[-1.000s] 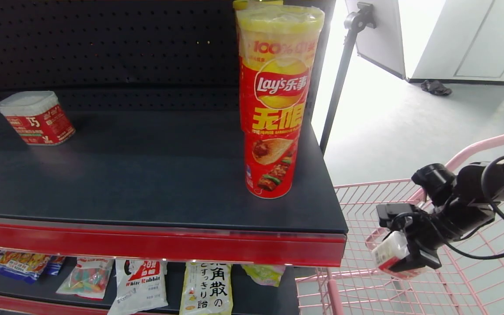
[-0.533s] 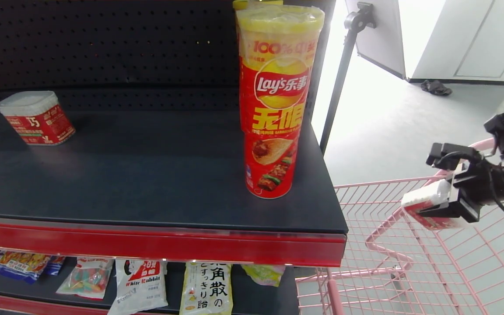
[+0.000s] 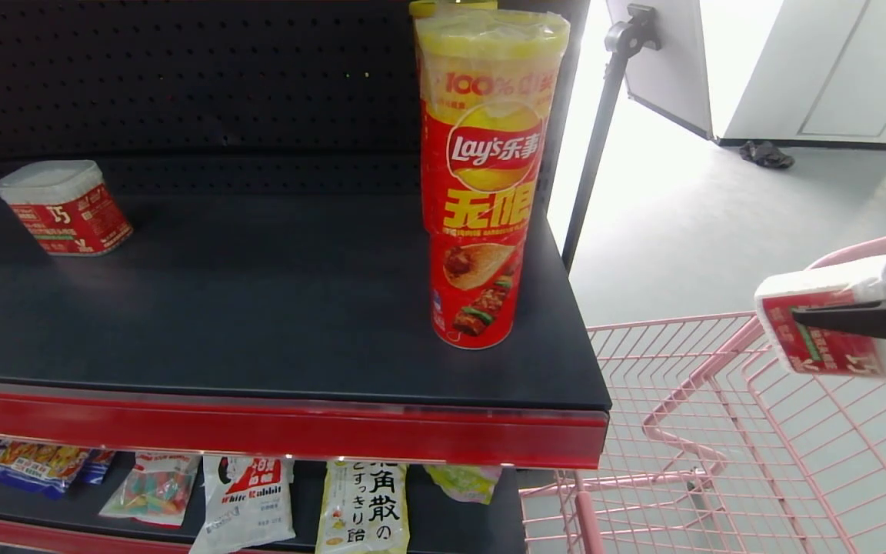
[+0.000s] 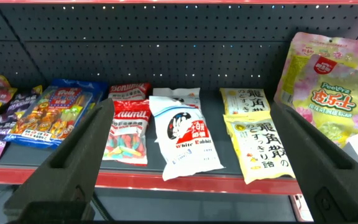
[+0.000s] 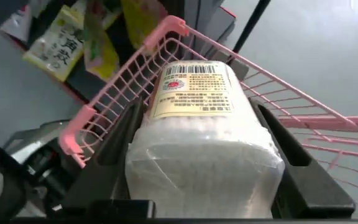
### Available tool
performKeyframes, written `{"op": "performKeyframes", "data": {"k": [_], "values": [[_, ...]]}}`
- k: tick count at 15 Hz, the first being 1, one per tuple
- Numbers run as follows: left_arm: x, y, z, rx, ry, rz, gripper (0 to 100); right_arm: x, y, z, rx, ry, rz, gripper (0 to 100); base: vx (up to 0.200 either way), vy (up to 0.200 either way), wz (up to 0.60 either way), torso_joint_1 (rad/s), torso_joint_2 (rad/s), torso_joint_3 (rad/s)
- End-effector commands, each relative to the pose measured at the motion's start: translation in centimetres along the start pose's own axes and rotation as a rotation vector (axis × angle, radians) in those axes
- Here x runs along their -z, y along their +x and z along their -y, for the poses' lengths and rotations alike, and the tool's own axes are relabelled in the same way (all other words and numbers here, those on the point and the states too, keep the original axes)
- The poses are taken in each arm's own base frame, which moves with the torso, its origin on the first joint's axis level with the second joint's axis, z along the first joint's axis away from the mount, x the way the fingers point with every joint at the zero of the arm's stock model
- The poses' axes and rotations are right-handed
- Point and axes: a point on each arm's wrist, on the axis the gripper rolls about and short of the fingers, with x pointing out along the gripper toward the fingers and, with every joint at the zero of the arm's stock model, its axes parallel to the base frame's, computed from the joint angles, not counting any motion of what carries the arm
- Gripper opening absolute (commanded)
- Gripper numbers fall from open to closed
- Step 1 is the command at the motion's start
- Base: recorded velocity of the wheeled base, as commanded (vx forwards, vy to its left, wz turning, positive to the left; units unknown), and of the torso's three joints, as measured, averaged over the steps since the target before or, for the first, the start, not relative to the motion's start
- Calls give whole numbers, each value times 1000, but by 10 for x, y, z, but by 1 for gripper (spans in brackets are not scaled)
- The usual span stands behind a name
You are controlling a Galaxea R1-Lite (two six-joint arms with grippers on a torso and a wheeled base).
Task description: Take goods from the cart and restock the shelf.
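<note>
Tub point(image 3: 827, 327) in the grip, out at the right edge of the head view! It is a red-and-white tub wrapped in clear film, and the right gripper point(image 5: 199, 115) has it clamped, one black finger point(image 5: 122, 140) down each side. In the head view one finger lies flat across the red label, and the tub sits tilted in the hold, white face up, red band below. It hangs above the pink wire cart point(image 3: 689, 362), off the right end of the shelf point(image 3: 258, 308) and well apart from it. From the right wrist, the cart's pink rim runs beneath the tub, with grey floor beyond.

Over to the shelf now, a dark board with a red front strip point(image 3: 281, 431). A tall red-and-yellow chip can point(image 3: 485, 177) stands upright near the right end, toward the front. Far off at the left end, toward the back, a second tub point(image 3: 62, 206) of the same kind stands on its base, white lid up. Can and second tub are well apart.

Down low, the left gripper point(image 4: 192, 109) is spread wide, only air between its fingers, facing the lower shelf point(image 4: 135, 176). Snack bags point(image 4: 184, 137) lie there in a row: a white one in the middle, yellow ones beside it, pink-and-green ones standing at the end.
</note>
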Motion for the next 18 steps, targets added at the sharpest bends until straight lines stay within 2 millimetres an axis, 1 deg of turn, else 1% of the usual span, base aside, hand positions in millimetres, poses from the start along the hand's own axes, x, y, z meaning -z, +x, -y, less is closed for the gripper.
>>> {"op": "performKeyframes", "data": {"k": [1, 2, 4, 5, 6, 8, 9, 10, 11, 12, 15, 16, 18], "values": [[0, 0, 0, -1, 0, -1, 100, 4, -49, -52, -31, 70, 115, 0, 0, 0, 0, 0, 0, 0], [0, 0, 0, -1, 0, -1, 100, 12, -62, -71, -54, 118, 145, 0, 0, 0, 0, 0, 0, 0], [0, 0, 0, -1, 0, -1, 100, 18, -78, -85, -82, 119, 195, 0, 0, 0, 0, 0, 0, 0], [0, 0, 0, -1, 0, -1, 100, 23, -90, -94, -124, 92, 241, 0, 0, 0, 0, 0, 0, 0], [0, 0, 0, -1, 0, -1, 100, 29, -95, -100, -183, 83, 264, 0, 0, 0, 0, 0, 0, 0], [0, 0, 0, -1, 0, -1, 100, 46, -102, -112, -276, 79, 286, 0, 0, 0, 0, 0, 0, 0], [0, 0, 0, -1, 0, -1, 100, 55, -98, -114, -295, 86, 267, 0, 0, 0, 0, 0, 0, 0], [0, 0, 0, -1, 0, -1, 100, 59, -93, -113, -251, 116, 237, 0, 0, 0, 0, 0, 0, 0], [0, 0, 0, -1, 0, -1, 100, 61, -89, -109, -165, 147, 217, 0, 0, 0, 0, 0, 0, 0], [0, 0, 0, -1, 0, -1, 100, 60, -85, -106, -126, 159, 220, 0, 0, 0, 0, 0, 0, 0], [0, 0, 0, -1, 0, -1, 100, 63, -82, -107, -147, 132, 244, 0, 0, 0, 0, 0, 0, 0], [0, 0, 0, -1, 0, -1, 100, 66, -81, -110, -182, 116, 246, 0, 0, 0, 0, 0, 0, 0], [0, 0, 0, -1, 0, -1, 100, 65, -81, -111, -207, 89, 270, 0, 0, 0, 0, 0, 0, 0]]}}
